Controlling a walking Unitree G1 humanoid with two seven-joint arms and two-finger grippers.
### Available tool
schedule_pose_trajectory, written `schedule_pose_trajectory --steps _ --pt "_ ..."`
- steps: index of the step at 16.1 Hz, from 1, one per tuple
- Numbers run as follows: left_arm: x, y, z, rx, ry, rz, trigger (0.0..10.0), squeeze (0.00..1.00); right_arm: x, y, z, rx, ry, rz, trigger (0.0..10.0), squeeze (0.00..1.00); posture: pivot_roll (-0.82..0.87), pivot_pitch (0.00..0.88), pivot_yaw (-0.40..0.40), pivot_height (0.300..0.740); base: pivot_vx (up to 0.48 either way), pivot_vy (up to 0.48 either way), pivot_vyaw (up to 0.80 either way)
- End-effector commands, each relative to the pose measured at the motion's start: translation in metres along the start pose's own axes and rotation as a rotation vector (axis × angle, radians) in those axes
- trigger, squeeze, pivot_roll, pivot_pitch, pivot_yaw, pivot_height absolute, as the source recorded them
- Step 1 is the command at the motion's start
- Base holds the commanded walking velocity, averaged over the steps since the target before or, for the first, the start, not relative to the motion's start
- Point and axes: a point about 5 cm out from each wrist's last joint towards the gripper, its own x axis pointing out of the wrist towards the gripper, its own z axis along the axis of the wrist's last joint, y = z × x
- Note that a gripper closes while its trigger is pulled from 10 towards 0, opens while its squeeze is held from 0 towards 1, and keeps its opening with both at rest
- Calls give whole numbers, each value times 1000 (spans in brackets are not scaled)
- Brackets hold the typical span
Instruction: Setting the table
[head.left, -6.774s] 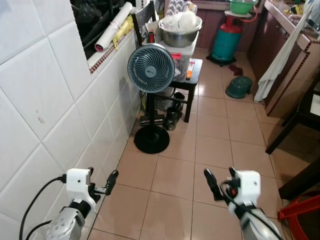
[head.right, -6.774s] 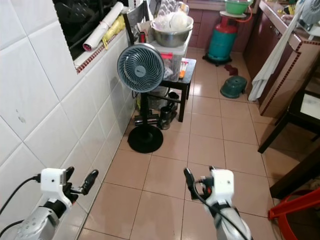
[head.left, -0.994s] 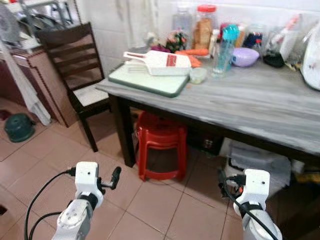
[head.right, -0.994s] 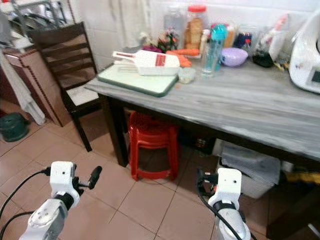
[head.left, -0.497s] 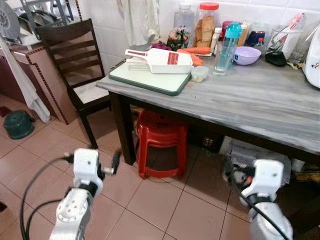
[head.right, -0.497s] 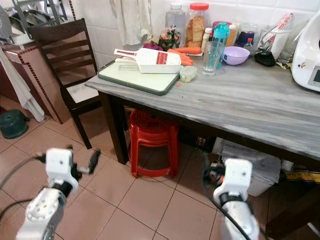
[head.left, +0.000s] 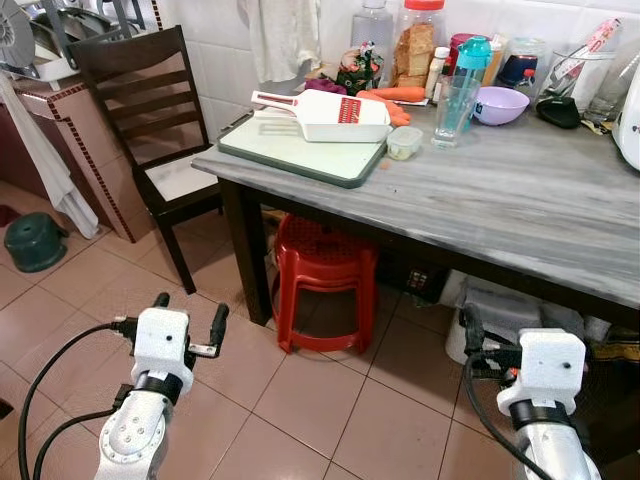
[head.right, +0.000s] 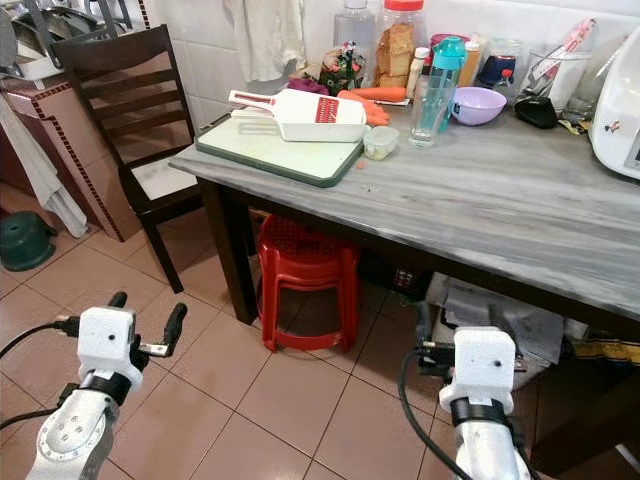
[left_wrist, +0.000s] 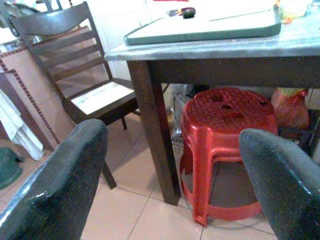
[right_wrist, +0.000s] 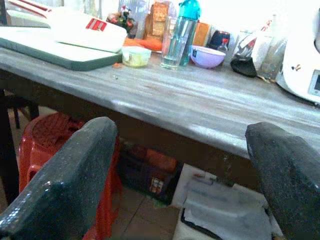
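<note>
A grey wood-grain bench (head.left: 520, 200) fills the upper right of the frame. At its near-left corner lies a flat green-edged cutting board (head.left: 300, 150) with a white plastic slicer (head.left: 325, 112) on it; beside them stand a small lidded tub (head.left: 403, 145), a clear glass (head.left: 450, 108), a teal-capped bottle (head.left: 470, 60) and a lilac bowl (head.left: 498, 104). A red perforated plastic stool (head.left: 325, 275) sits under the bench, and a dark slatted wooden chair (head.left: 150, 110) stands upper left. Low in the frame over the tiled floor (head.left: 300, 400), the left gripper (head.left: 188, 320) and right gripper (right_wrist: 180, 175) hang spread and empty.
</note>
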Motion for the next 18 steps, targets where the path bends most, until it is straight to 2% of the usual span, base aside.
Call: schedule_pose_trajectory --steps 1,11,15,18 --pt "1 3 -2 16 8 9 10000 0 -1 2 1 12 0 0 10000 0 -10 0 25 740 0 0 0" --pt "5 3 -4 20 14 -5 10000 0 -2 8 -7 17 16 7 10000 0 -13 0 35 740 -258 0 -776" --pt "6 2 -3 37 5 -11 10000 0 1 9 -7 29 27 7 10000 0 -11 0 35 740 -136 0 0" --pt "7 0 -2 -7 11 -50 10000 0 4 6 -9 17 37 -14 10000 0 -12 0 33 740 0 0 0"
